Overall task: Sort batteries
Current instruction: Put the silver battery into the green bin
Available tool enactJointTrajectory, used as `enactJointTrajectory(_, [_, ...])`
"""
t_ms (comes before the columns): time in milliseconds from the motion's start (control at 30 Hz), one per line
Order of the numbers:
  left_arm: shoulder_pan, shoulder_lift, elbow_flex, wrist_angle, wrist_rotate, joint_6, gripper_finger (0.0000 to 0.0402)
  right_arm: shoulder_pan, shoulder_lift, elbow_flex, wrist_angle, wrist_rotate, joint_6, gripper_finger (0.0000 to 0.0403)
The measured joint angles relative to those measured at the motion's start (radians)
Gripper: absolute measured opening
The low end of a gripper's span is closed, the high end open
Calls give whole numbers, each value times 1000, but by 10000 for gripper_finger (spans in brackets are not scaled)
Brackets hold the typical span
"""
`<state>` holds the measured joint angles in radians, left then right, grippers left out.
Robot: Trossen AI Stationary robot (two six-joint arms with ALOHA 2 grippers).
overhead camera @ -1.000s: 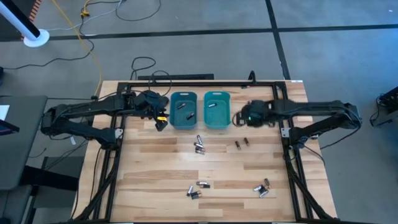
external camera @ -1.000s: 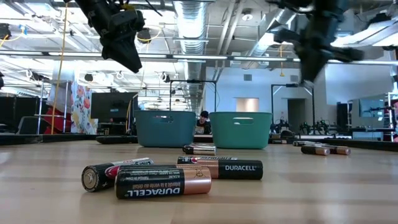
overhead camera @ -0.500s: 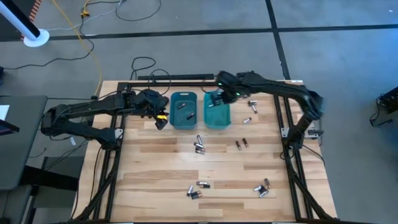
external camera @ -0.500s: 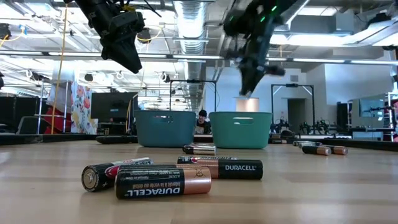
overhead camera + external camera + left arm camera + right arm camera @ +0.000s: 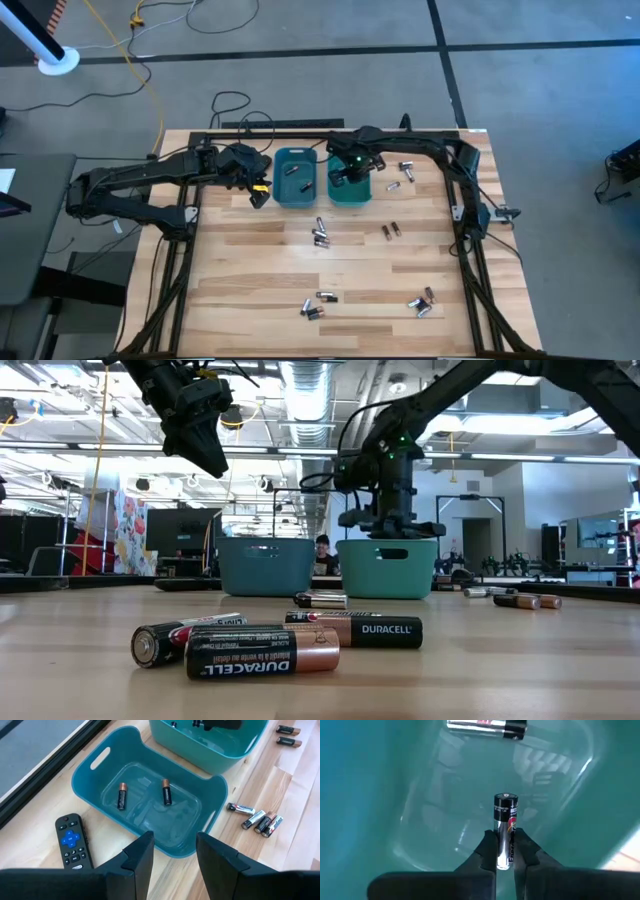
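Two teal bins stand side by side at the far middle of the table: the left bin (image 5: 296, 178) and the right bin (image 5: 349, 183). My right gripper (image 5: 347, 170) reaches down into the right bin (image 5: 388, 568) and is shut on a silvery battery (image 5: 504, 827). Another silvery cell (image 5: 486, 727) lies on that bin's floor. Two dark copper-ended cells (image 5: 121, 796) (image 5: 166, 791) lie in the left bin. My left gripper (image 5: 258, 192) hovers open above the table just left of the left bin. Loose batteries (image 5: 320, 233) (image 5: 390, 230) (image 5: 318, 303) lie on the wood. My right gripper pinches the silvery battery between its two fingers by the rear half (image 5: 503, 851), the battery lying along the fingers. The fingers come from above, pointing down into the right bin. The battery's free end (image 5: 505, 798) sticks out past the fingertips toward the bin floor; whether it touches, I cannot tell.
A black remote with blue buttons (image 5: 71, 841) lies beside the left bin, under my left gripper. More batteries lie right of the right bin (image 5: 403, 172) and near the table's near right (image 5: 422, 302). A dark frame rail (image 5: 300, 127) runs along the far edge.
My right gripper has swung from beside the right bin's right side toward the far edge and left, over the bin, then dropped down into it. Batteries right of the bin now show where the arm had covered them.
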<state>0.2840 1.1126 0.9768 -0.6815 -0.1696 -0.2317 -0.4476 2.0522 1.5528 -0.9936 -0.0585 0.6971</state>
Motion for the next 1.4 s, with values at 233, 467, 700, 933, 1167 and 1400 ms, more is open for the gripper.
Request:
enactJointTrajectory(233, [0, 0, 0, 0, 0, 0, 141, 2, -2, 0, 4, 1, -2, 67])
enactJointTrajectory(467, [0, 0, 0, 0, 0, -17, 141, 2, -2, 0, 0, 3, -2, 81])
enactJointTrajectory(700, [0, 0, 0, 0, 0, -19, 141, 2, -2, 0, 0, 4, -25, 83])
enactJointTrajectory(933, [0, 0, 0, 0, 0, -19, 141, 2, -2, 0, 7, 6, -47, 83])
enactJointTrajectory(1167, [0, 0, 0, 0, 0, -19, 141, 2, -2, 0, 8, 6, -55, 83])
enactJointTrajectory(1400, [0, 0, 0, 0, 0, -11, 141, 2, -2, 0, 11, 6, -55, 83])
